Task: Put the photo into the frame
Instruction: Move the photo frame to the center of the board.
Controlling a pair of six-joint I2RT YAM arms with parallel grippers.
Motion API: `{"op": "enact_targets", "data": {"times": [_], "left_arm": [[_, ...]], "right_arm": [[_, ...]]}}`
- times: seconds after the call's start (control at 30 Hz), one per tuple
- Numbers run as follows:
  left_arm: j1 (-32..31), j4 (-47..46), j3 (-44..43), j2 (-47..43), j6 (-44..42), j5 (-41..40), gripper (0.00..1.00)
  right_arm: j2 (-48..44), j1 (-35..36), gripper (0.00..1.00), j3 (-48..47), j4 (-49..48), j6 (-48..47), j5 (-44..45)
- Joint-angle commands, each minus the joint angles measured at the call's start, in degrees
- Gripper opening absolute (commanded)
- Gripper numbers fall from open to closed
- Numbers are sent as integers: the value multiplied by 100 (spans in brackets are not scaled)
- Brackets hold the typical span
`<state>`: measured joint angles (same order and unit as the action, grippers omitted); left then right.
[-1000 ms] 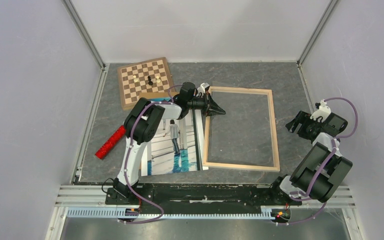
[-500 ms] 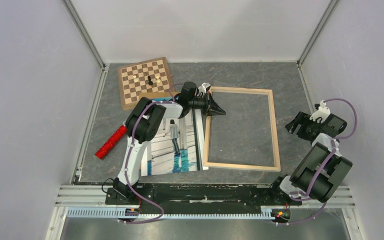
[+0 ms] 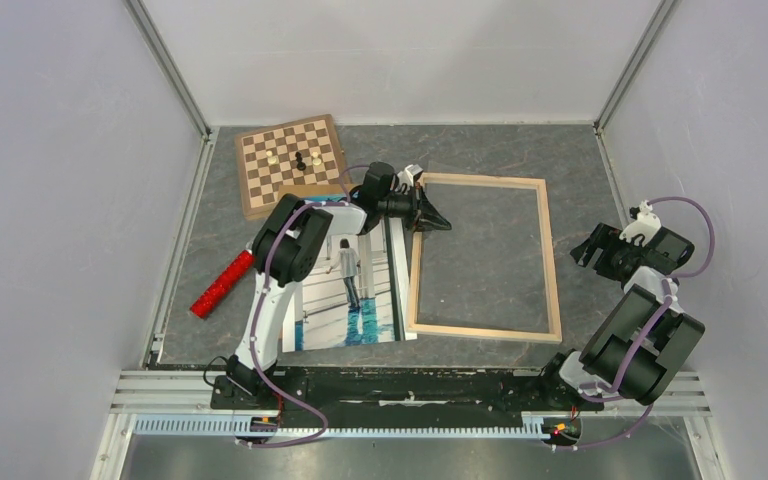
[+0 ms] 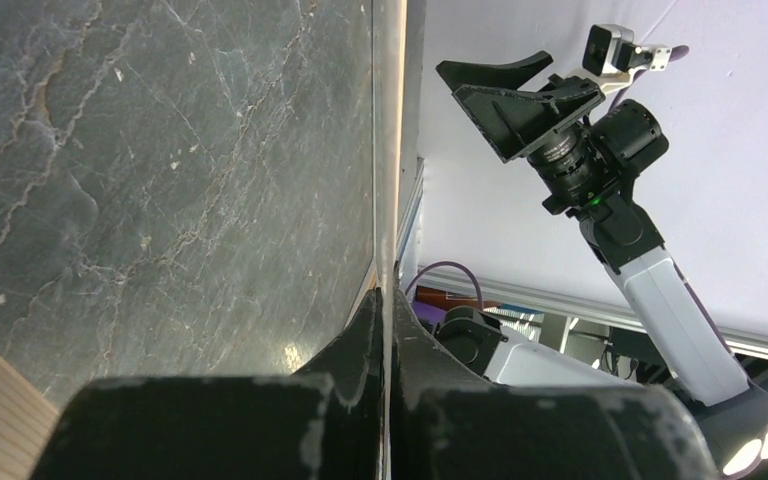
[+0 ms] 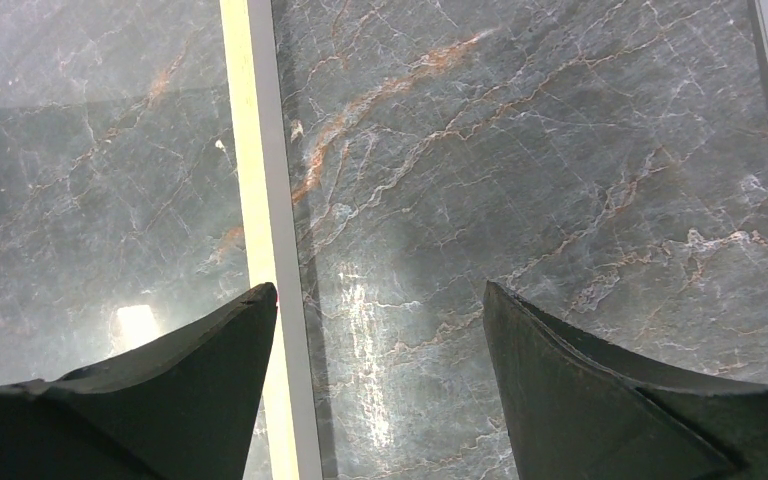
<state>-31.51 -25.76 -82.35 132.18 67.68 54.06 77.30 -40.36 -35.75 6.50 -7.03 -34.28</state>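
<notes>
**A:** Starting at the left. Any progress to log?

**B:** None worth ticking off. Far left, red glitter stick and chessboard, not part of the job. Next over, the photo: face up on the desk, left of the frame, right edge at or just under the left bar. Not inside the opening yet.

**A:** Left fingers?

**B:** Left gripper low over the frame's top-left corner, fingers pressed together. Impossible to tell whether pinching the print's edge or nothing at all.

**A:** Frame itself?

**B:** Flat on the desk, bare marble showing through the opening. Judged ready to receive.

**A:** And the right?

**B:** Right gripper just outside the right bar, fingers spread, holding nothing.

**A:** Left to do?

**B:** Nearly all, by the look: shifting the photo rightward, squaring with the bars, dropping in.
</notes>
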Motion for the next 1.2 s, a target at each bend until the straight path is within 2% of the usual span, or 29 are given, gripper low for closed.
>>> {"op": "enact_targets", "data": {"times": [0.0, 0.8, 1.17], "left_arm": [[2, -120, -262, 58, -447, 25, 2], [-27, 142, -356, -48, -1194, 17, 2], [-60, -21, -380, 39, -1100, 38, 2]], "right_arm": [[-137, -48, 78, 41, -235, 26, -85], [-94, -65, 78, 68, -272, -18, -88], [-107, -70, 78, 77, -272, -35, -73]]}}
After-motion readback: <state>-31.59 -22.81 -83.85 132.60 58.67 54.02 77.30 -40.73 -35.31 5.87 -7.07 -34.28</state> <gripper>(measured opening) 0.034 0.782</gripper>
